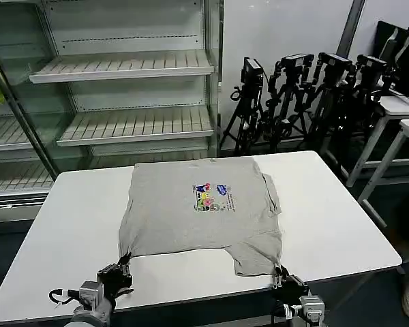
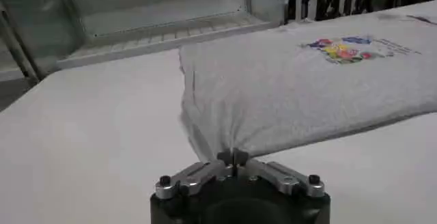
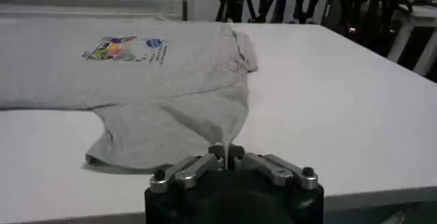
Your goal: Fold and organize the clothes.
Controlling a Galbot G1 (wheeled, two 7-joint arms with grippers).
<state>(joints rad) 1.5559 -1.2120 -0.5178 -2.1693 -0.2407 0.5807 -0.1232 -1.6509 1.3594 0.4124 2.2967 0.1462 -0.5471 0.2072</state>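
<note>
Left gripper (image 1: 125, 262) pressed together, pinching near-left corner of grey T-shirt (image 1: 191, 208) — cloth bunched to a point between fingertips (image 2: 225, 158). Right gripper (image 1: 279, 271) likewise clamped on near-right sleeve end (fabric drawn into a peak in right wrist view). T-shirt flat, print (image 1: 211, 196) up, mid-table, spreading toward 12 o'clock from both grippers. White table (image 1: 341, 225) beneath. Beyond: metal shelving (image 1: 123, 68) at 11 o'clock, black tripods (image 1: 307, 95) at 1 o'clock.
</note>
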